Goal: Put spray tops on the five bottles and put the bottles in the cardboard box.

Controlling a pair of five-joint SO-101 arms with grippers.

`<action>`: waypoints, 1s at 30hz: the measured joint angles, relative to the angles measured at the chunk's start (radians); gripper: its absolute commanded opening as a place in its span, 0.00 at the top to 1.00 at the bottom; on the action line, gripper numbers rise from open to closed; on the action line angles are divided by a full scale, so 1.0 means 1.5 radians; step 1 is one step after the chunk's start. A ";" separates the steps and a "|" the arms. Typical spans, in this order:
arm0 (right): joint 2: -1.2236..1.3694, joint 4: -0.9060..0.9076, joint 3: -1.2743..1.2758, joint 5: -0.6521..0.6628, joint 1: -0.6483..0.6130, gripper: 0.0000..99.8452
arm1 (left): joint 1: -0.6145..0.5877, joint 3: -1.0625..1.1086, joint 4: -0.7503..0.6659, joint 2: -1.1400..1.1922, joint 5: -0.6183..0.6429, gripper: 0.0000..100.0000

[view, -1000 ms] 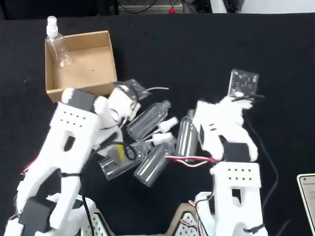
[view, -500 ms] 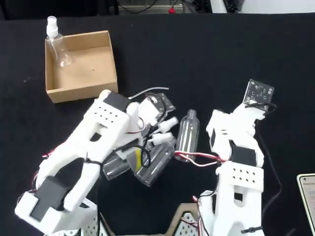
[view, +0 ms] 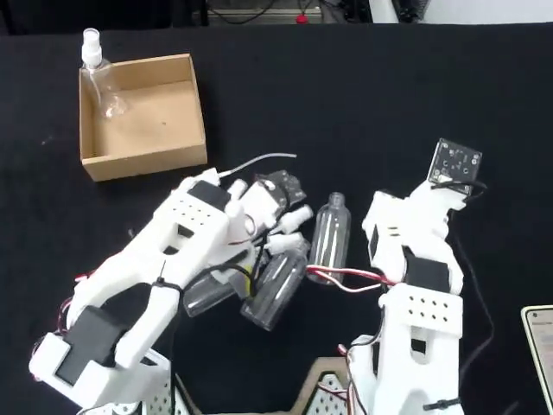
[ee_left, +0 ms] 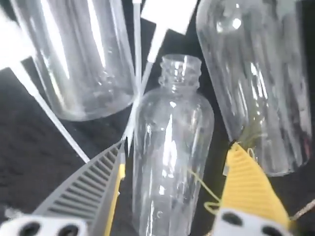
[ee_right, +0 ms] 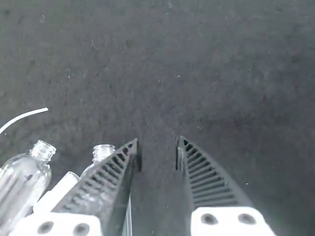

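Overhead camera sees table (view: 363,95); both wrist cameras share bottles (ee_left: 170,147).

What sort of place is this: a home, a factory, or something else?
Most likely a robotics lab bench. Two white robot arms stand at a black-covered table, clear bottles and a cardboard box are laid out before them, and cables lie at its far edge.

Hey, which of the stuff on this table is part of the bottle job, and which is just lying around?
Job: cardboard box; capped bottle inside it; open bottles; loose spray tops.
Lying about: white card at the edge; cables behind the table.
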 measured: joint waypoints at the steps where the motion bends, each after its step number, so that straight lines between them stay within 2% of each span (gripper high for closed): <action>1: 0.000 0.000 0.000 0.000 0.000 0.89 | 0.000 0.005 -0.004 0.000 0.000 0.69; 4: 0.000 0.000 0.000 0.000 0.000 0.89 | 0.000 0.021 -0.008 0.000 0.000 0.69; 12: 0.000 0.000 0.004 0.000 0.000 0.89 | -0.041 0.070 -0.105 0.000 0.005 0.69; 15: 0.000 -0.001 0.005 0.000 0.000 0.89 | -0.039 0.070 -0.097 0.000 0.006 0.75; 18: 0.000 -0.001 0.008 0.000 0.000 0.89 | -0.031 0.070 -0.076 0.000 0.006 0.83; 24: 0.000 -0.001 0.008 0.000 0.000 0.89 | 0.008 0.061 0.015 0.000 0.006 0.81; 30: 0.000 -0.001 0.008 0.000 0.000 0.89 | -0.006 -0.012 0.139 -0.049 0.006 0.81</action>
